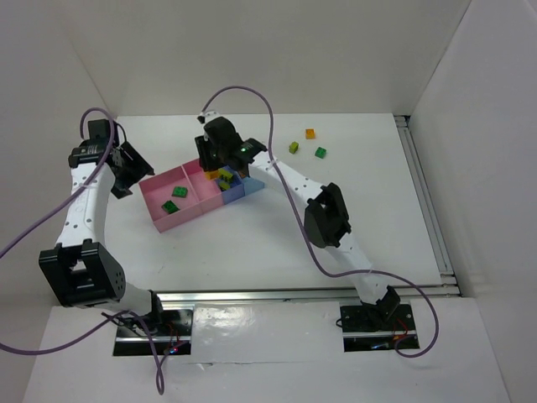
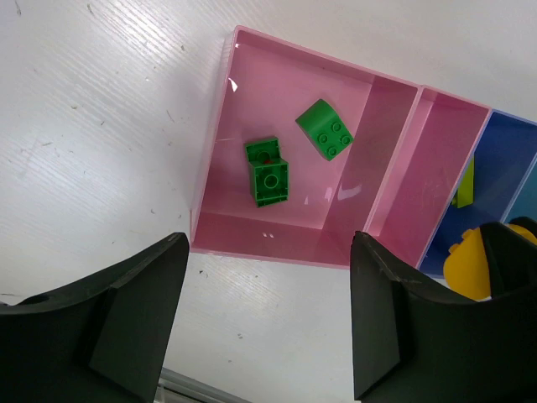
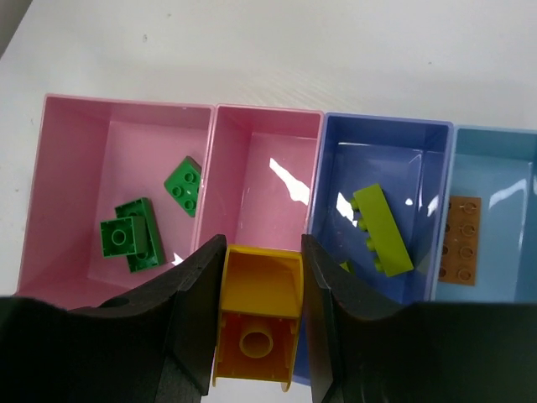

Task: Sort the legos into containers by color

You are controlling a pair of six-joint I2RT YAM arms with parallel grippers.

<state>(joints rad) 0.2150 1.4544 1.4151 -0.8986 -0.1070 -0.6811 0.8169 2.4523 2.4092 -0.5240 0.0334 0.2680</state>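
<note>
Here the scene is read from left to right across a white table [image 1: 252, 252].

The left gripper [image 2: 268, 269] hangs over the table just off the outer end of the bin row [image 1: 191, 218]. Its jaws are spread wide, with nothing between them.

The bin row is four joined bins near mid-table.

- **First pink bin [image 3: 50, 168]:** the widest, holding two pieces. A green brick [image 3: 130, 237] lies by the near wall. It may be two pieces stacked, but the view is not clear enough to say. A second green brick [image 3: 184, 185] lies just beside it, studs up, toward the shared inner wall.
- **Second pink bin [image 3: 268, 113]:** narrow, with glare on its floor.
- **Right gripper [image 3: 260, 252]:** it is clamped on an amber brick [image 3: 260, 319], one finger on each side and the hollow underside facing the wrist camera. In the wrist view the brick lines up with the near wall of the second pink bin.
- **Blue bin [image 3: 386, 126]:** a long lime brick [image 3: 383, 228] lies slantwise on the floor.
- **Light-blue bin [image 3: 503, 138]:** an orange-brown brick [image 3: 460, 239] lies flat, studs up, against the wall shared with the blue bin.

Three pieces sit loose on the far right of the table, close together and well apart from the bins. They are a loose lime brick [image 1: 294, 147], a loose orange brick [image 1: 310, 133] and a loose green brick [image 1: 320, 152].
</note>
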